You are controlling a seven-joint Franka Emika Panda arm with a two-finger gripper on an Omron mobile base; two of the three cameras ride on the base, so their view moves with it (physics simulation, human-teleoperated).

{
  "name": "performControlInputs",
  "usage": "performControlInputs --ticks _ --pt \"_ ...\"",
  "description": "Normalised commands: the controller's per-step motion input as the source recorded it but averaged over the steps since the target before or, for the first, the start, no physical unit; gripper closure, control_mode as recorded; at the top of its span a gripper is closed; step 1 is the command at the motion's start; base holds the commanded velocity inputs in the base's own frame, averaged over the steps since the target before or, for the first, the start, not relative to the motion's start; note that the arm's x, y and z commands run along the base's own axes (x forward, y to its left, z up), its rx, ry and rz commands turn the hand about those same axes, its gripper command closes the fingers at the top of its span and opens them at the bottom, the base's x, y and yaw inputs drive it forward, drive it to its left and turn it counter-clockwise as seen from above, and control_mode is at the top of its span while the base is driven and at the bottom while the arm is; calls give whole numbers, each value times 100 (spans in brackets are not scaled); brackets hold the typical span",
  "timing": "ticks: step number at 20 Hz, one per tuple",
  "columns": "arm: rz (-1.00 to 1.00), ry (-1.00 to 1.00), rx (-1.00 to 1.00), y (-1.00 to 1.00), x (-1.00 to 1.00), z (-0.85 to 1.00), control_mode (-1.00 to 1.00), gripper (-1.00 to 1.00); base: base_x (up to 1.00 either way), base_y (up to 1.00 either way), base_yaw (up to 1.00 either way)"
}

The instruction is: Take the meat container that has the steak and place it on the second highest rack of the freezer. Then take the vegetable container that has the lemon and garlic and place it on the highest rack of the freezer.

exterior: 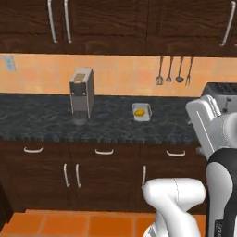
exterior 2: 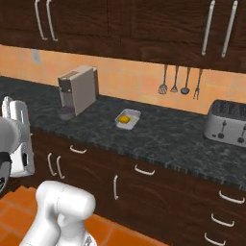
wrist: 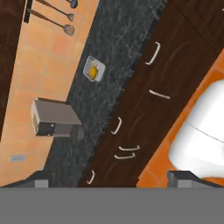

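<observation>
The fingers [wrist: 42, 178] are standing spread wide at the bottom of the hand view, gripping nothing. Up and left of them, one grey coffee machine [wrist: 54, 118] is sitting on the dark speckled counter [wrist: 113, 48]. Higher in that frame, one white container [wrist: 94, 70] is holding one lemon [wrist: 93, 71]; it is lying near the middle of both base views. Four utensils [exterior: 174, 71] are hanging on the orange wall at the upper right. One toaster [exterior 2: 226, 122] is sitting at the right edge. No writing is showing legibly.
</observation>
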Motion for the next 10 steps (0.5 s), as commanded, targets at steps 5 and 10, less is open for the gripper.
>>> performControlInputs --ticks 5,10 --pt "0 0 0 0 0 0 100 -100 100 6 -26" --pt "0 0 0 0 0 0 100 -100 74 12 -15"
